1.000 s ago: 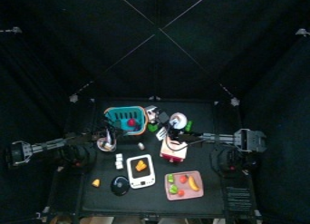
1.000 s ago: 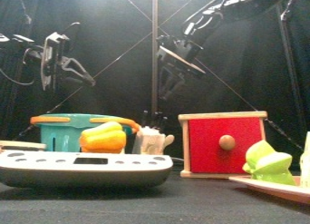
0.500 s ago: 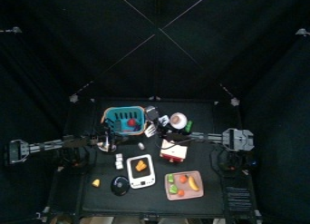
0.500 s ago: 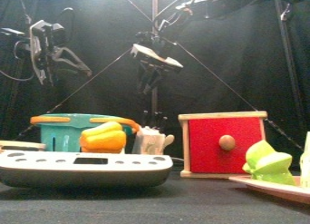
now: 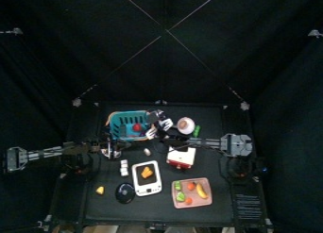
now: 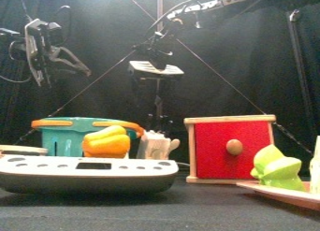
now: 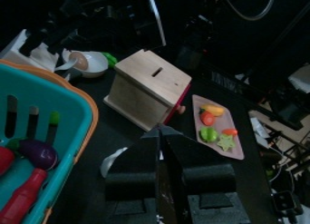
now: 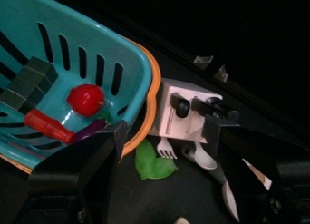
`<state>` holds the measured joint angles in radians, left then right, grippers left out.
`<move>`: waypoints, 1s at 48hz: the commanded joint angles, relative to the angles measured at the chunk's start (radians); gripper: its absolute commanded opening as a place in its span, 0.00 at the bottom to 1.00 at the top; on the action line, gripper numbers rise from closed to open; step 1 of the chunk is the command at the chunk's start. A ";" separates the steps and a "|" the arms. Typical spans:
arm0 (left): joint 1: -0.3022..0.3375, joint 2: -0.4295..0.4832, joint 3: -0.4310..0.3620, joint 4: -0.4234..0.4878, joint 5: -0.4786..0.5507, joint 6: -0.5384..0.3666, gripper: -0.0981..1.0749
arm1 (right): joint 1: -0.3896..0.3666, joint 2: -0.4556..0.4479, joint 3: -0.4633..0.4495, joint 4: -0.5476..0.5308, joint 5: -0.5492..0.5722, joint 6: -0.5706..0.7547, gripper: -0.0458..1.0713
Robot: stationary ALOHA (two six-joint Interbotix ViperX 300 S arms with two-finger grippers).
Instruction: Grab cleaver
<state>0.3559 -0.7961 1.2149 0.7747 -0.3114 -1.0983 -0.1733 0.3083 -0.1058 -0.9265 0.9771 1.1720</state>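
Observation:
A teal basket with an orange rim holds several toy pieces. Among them a red toy bottle lies next to separate dark blocks. A red ball lies beside it. My right gripper hangs open above the basket's edge, reaching across the table's middle and high over the basket in the front view. It holds nothing. At the table's left, my left gripper hangs raised with its jaws together.
A wooden box with a red front stands right of the basket. A white scale lies at the front, and a pink tray of toy food at the front right. A white utensil holder sits next to the basket.
My right arm has shifted slightly left, and its jaws have spread wide. The left gripper has drifted slightly toward the front.

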 commanded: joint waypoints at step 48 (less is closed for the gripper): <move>0.005 0.000 -0.002 -0.008 -0.002 0.002 0.46 | -0.097 -0.003 0.002 0.081 -0.137 0.002 0.92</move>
<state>0.3590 -0.7977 1.2272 0.7685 -0.3099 -1.0983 -0.2638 0.3298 -0.0936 -0.8452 0.8452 1.1720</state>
